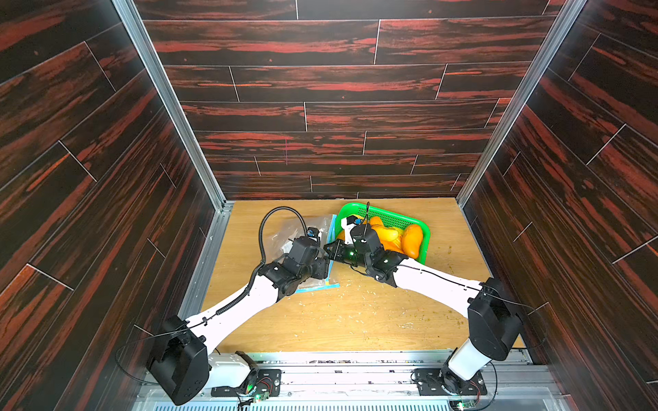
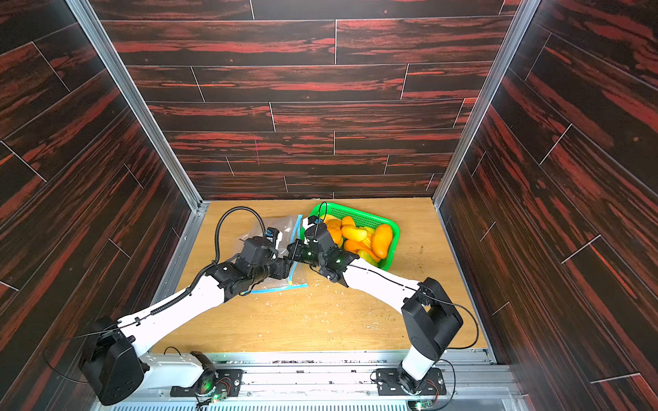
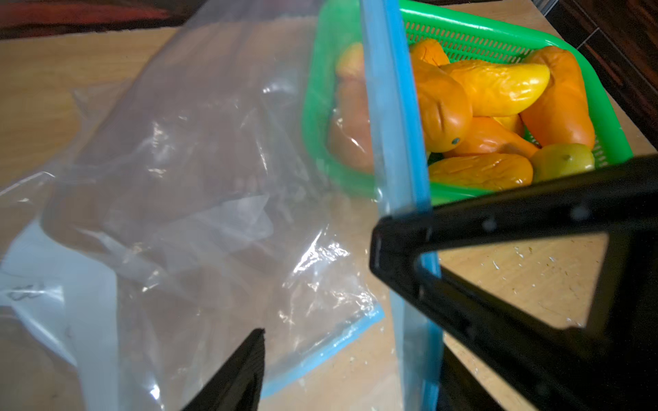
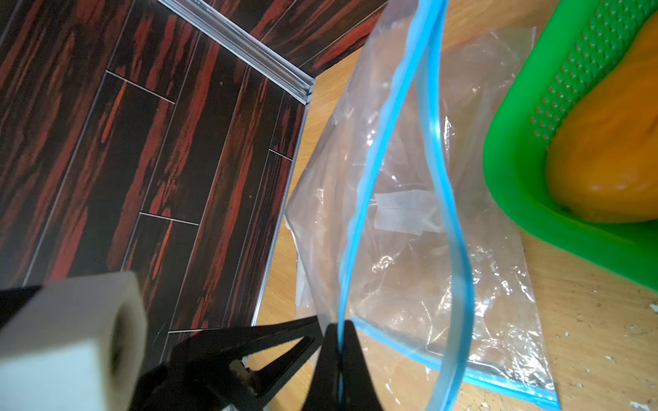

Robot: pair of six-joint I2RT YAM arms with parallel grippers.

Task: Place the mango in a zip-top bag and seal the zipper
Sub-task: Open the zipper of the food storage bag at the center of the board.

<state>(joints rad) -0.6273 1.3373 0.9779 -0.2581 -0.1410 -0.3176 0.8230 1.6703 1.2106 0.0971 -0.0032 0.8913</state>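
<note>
A clear zip-top bag (image 1: 295, 231) (image 2: 281, 227) with blue zipper strips lies on the table left of the basket and holds no fruit. Its mouth is lifted and parted into a loop (image 4: 370, 178). My right gripper (image 4: 340, 341) (image 1: 329, 249) is shut on one zipper strip near the middle of the mouth. In the left wrist view it (image 3: 395, 227) shows pinching the blue strip. My left gripper (image 3: 338, 373) (image 1: 322, 263) stands open right beside it, at the bag's lifted mouth, one finger (image 3: 249, 370) above the plastic. Several orange and yellow mangoes (image 1: 413, 242) (image 2: 381, 240) (image 3: 498, 85) lie in the basket.
The green plastic basket (image 1: 422, 227) (image 2: 393, 227) (image 3: 463, 32) stands at the back right, touching the bag's mouth side. Pale crumbs are scattered on the wooden table (image 1: 356, 320). Dark wood-patterned walls close in the back and both sides.
</note>
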